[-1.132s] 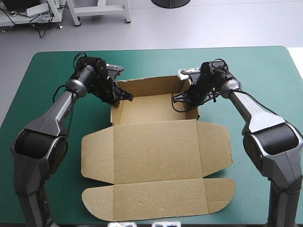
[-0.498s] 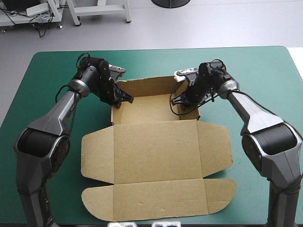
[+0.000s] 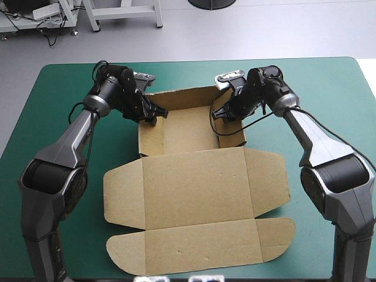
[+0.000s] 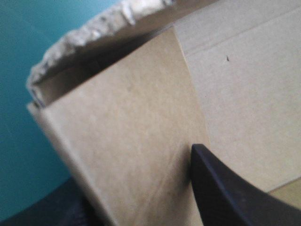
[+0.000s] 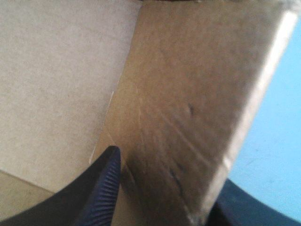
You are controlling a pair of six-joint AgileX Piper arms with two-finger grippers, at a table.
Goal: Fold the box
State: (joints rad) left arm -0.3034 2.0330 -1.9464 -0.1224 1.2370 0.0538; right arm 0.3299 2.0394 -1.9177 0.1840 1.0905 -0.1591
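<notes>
**Status: partly folded.** The box (image 3: 194, 188) lies at the middle of the table (image 3: 329, 88). At its far end the back wall and both side walls stand, forming a shallow tray. The lid panel and its rounded flaps lie flat toward the near edge.

- **Left gripper** (image 3: 154, 113): is open around the left side wall near the far corner, one finger inside and one outside.
- **Right gripper** (image 3: 220, 114): is open around the right side wall likewise.

**Remaining, by judgement:** tuck and seat the side walls firmly.

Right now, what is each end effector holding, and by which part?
Neither holds anything: the left end effector is open around the tray's left side wall, and the right end effector is open around its right side wall, both near the far corners.
</notes>
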